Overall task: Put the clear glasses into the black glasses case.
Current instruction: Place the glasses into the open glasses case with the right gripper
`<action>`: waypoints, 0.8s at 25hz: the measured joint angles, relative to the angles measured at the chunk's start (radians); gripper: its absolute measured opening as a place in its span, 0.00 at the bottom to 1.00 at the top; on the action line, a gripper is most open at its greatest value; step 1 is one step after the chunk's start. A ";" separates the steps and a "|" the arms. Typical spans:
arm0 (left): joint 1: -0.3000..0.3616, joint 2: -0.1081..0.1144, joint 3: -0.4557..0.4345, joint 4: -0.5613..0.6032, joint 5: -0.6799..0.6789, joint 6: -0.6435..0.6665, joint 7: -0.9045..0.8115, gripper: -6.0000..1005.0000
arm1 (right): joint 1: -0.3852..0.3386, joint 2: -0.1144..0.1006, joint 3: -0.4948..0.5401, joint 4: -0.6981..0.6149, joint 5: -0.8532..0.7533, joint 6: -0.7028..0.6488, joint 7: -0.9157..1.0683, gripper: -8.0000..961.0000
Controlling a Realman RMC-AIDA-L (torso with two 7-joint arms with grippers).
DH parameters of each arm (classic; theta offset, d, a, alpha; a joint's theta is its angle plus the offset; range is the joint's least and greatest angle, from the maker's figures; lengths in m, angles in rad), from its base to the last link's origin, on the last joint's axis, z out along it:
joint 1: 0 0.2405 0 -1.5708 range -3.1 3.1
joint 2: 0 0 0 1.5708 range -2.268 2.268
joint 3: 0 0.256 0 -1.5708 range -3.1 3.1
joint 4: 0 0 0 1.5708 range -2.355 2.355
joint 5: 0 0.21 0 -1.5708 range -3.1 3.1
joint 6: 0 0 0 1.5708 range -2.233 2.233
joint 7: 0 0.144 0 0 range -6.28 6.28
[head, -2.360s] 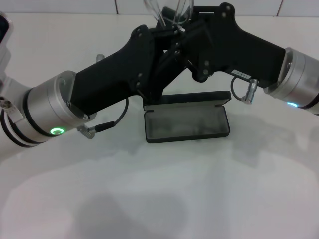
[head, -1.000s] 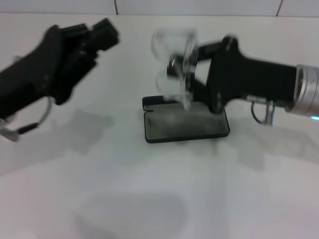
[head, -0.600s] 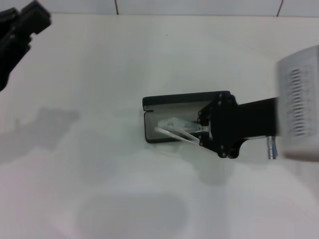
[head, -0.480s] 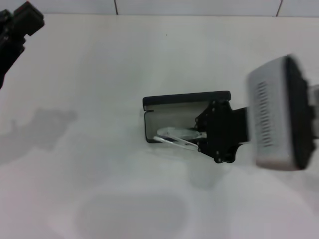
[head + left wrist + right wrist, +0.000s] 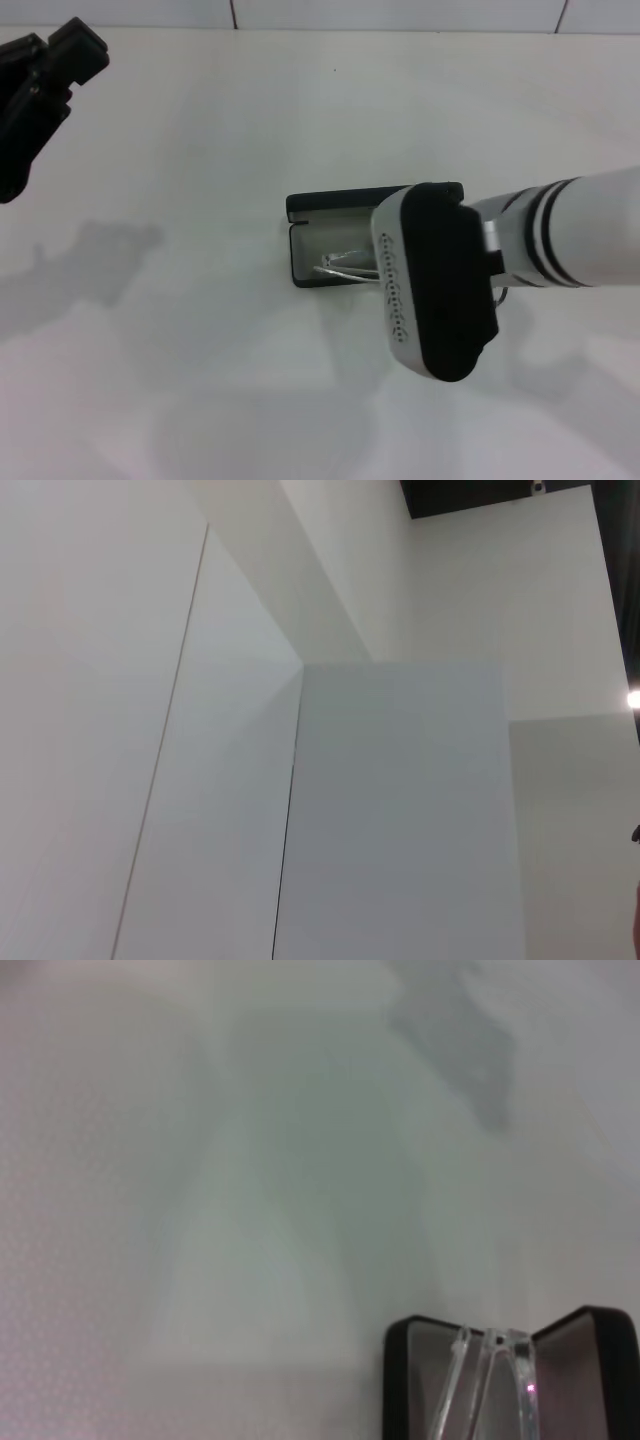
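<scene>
The black glasses case (image 5: 335, 203) lies open at the table's middle, its lid standing at the far side. The clear glasses (image 5: 346, 264) show as thin clear temple arms inside the case's left half. My right arm's grey and black wrist housing (image 5: 435, 290) hangs over the right half of the case and hides the right gripper beneath it. In the right wrist view the case (image 5: 396, 1375) is open and the clear glasses (image 5: 487, 1360) are over its left half. My left gripper (image 5: 50, 75) is held high at the far left, away from the case.
White table top (image 5: 200, 350) all around the case, with the back wall's tiles (image 5: 400, 12) at the far edge. The left wrist view shows white wall panels (image 5: 400, 810), a dark ceiling and a light.
The right arm came down with the glasses from above the case into it, and its wrist now covers the case's right half. The left arm pulled back to the far left.
</scene>
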 joint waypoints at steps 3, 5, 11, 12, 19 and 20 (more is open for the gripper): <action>-0.004 -0.003 0.000 -0.002 0.000 0.000 0.000 0.06 | 0.025 0.000 -0.038 0.023 -0.047 0.009 0.024 0.16; -0.005 -0.006 0.000 -0.003 0.000 0.000 0.000 0.06 | 0.039 0.000 -0.063 0.037 -0.078 0.021 0.041 0.16; -0.006 -0.015 0.000 -0.005 0.000 -0.002 0.002 0.06 | 0.058 0.000 -0.108 0.085 -0.131 0.091 0.064 0.16; -0.005 -0.015 0.000 -0.005 0.000 -0.002 0.002 0.06 | 0.058 0.000 -0.112 0.091 -0.136 0.103 0.065 0.16; -0.003 -0.018 0.000 -0.005 0.000 -0.002 0.002 0.06 | 0.059 0.000 -0.125 0.119 -0.154 0.157 0.066 0.17; -0.004 -0.019 0.000 -0.005 0.000 -0.002 0.002 0.06 | 0.058 0.000 -0.128 0.123 -0.158 0.163 0.066 0.17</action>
